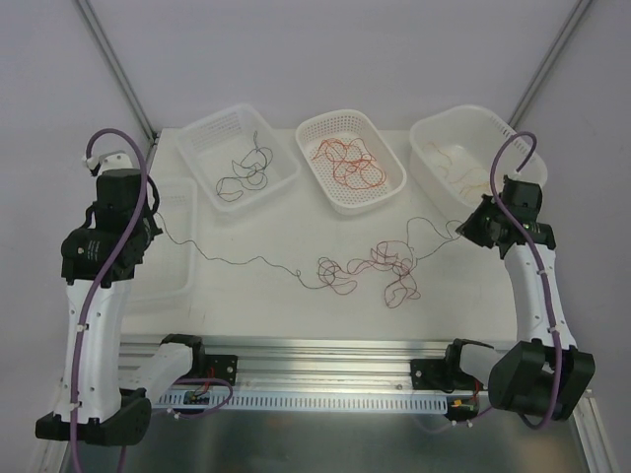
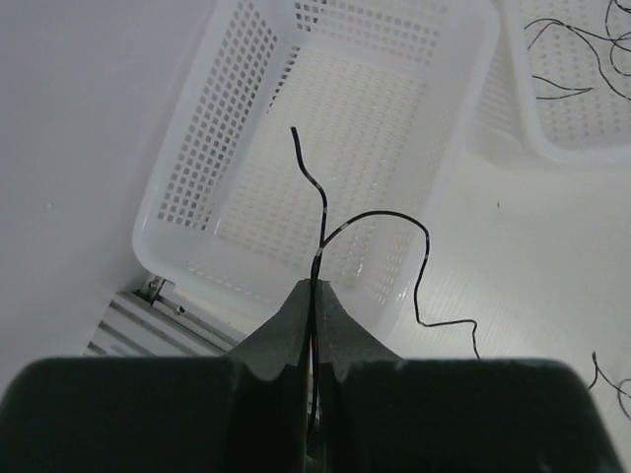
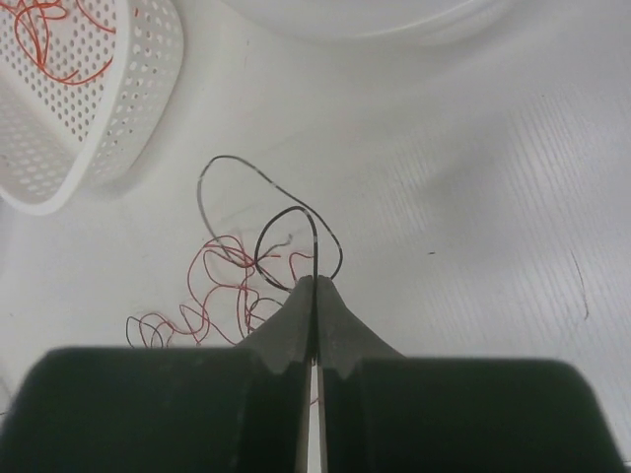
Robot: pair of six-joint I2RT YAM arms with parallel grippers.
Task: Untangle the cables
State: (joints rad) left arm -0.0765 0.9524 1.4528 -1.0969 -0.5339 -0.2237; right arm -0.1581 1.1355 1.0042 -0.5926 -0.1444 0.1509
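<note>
A tangle of thin red and black cables (image 1: 370, 268) lies on the table's middle; it also shows in the right wrist view (image 3: 212, 286). One long black cable (image 1: 237, 258) runs from the tangle out to both sides. My left gripper (image 1: 150, 219) is shut on its left end (image 2: 320, 212), above an empty white basket (image 2: 227, 118). My right gripper (image 1: 463, 229) is shut on a black cable loop (image 3: 296, 232) at the right of the tangle.
Three white baskets stand at the back: the left one (image 1: 212, 128) holds black cables, the middle one (image 1: 386, 146) red cables, the right one (image 1: 434, 133) pale cables. A fourth basket (image 1: 177, 286) sits under my left arm. A metal rail (image 1: 325, 360) runs along the near edge.
</note>
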